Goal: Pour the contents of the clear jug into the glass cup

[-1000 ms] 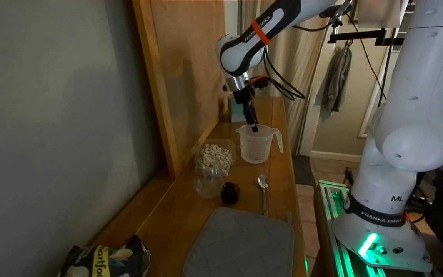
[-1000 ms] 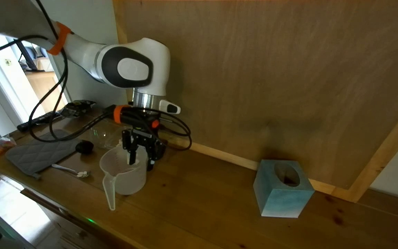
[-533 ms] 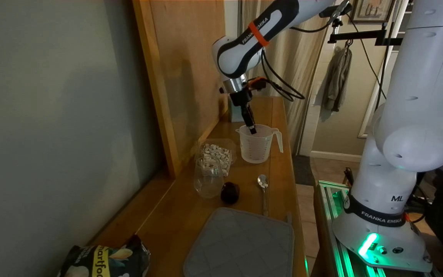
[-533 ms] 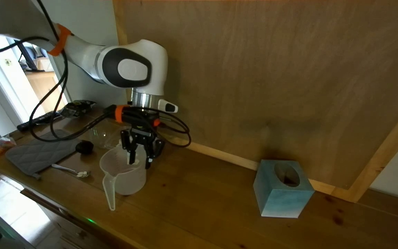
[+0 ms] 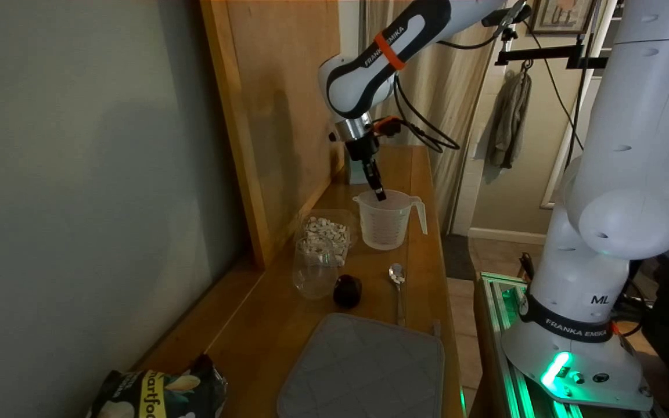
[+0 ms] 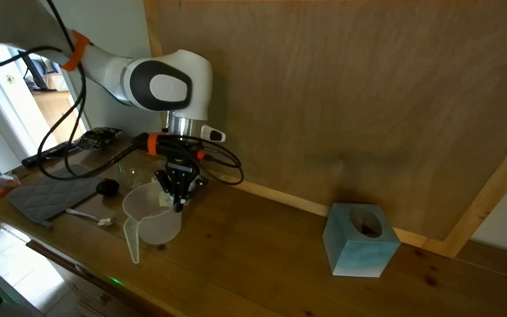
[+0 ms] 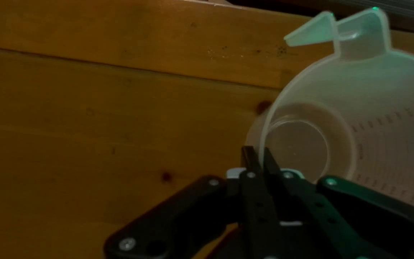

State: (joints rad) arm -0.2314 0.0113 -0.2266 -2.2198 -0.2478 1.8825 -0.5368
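Your hand [image 7: 259,152] pinches the rim of the translucent, milky plastic measuring jug [image 5: 383,225] from inside and out. The jug stands upright on the brown wooden worktop [image 6: 253,264], its handle pointing toward the long edge nearest the white robot base [image 5: 613,357]. Closer to the opposite edge you have the small, rounded clear-glass tumbler [image 5: 315,281], just beside a dark round object [image 5: 347,291].

Measuring jug [image 5: 384,223]: translucent milky plastic, wider at the top, graduated marks on the wall; upright, its body below the fingers [image 7: 249,162].
Jug rim: pinched, one fingertip inside the wall, the other outside.
Jug handle [image 7: 363,39]: farther round the rim, apart from the fingers.
Glass tumbler [image 5: 314,273]: clear, rounded, upright; well apart from the fingers, contents unclear.
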